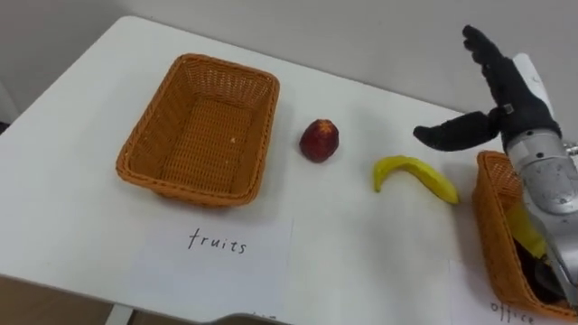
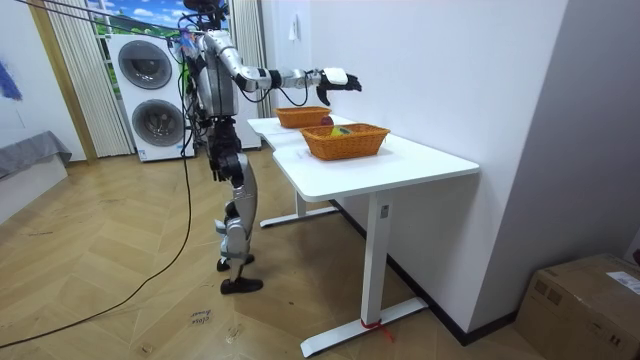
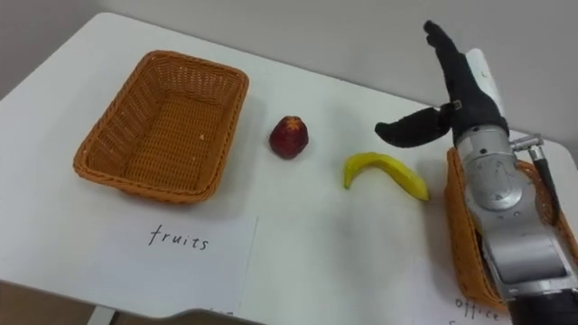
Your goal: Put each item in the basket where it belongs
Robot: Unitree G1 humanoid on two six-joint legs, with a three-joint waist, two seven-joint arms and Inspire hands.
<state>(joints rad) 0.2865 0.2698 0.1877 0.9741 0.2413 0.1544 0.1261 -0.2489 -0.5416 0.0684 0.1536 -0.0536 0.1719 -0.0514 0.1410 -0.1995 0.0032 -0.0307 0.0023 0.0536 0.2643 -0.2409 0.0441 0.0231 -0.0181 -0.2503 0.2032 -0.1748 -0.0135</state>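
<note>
A yellow banana (image 1: 415, 176) (image 3: 386, 173) lies on the white table (image 1: 72, 208) between a dark red apple (image 1: 320, 140) (image 3: 289, 136) and the right basket (image 1: 495, 236). The left wicker basket (image 1: 200, 129) (image 3: 163, 124), above a paper labelled "fruits" (image 1: 217, 242), holds nothing. My right hand (image 1: 492, 95) (image 3: 449, 95) hovers open above the table, just behind and right of the banana, fingers straight, thumb pointing left, holding nothing. The right basket holds a yellow item (image 1: 526, 230) and dark items, partly hidden by my forearm.
A paper label (image 3: 483, 307) lies in front of the right basket. In the room view I stand at the table's long side with my right arm stretched over it (image 2: 335, 80). A washer and dryer stack (image 2: 150, 95) stands behind me.
</note>
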